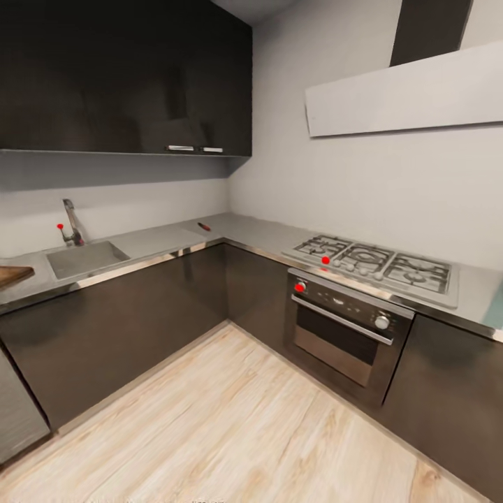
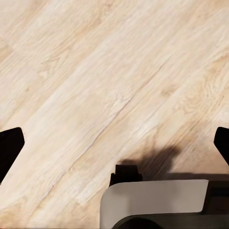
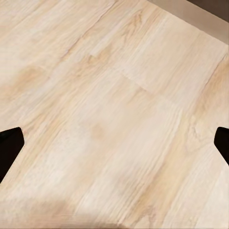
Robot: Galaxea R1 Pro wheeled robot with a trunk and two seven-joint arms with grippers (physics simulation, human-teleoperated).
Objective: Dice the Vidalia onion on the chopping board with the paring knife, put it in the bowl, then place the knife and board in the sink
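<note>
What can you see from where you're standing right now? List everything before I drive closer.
sink: one, grey steel, set in the left run of countertop
tap: one, chrome with red knob, behind the sink
chopping board: one, brown wood, at head view's left edge
paring knife: one, red handle, on the countertop near the corner
gas hob: one, steel, right run
oven: one, dark, under the hob
wall cabinets: dark, above the sink
floor: light wood
left hand: open, over floor
right hand: open, over floor

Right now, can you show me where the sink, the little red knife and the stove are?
sink (image 1: pixel 87 260), head view, on the basin's floor.
paring knife (image 1: pixel 203 226), head view, on its red handle.
stove (image 1: pixel 377 267), head view, on the middle burner grate.
</note>
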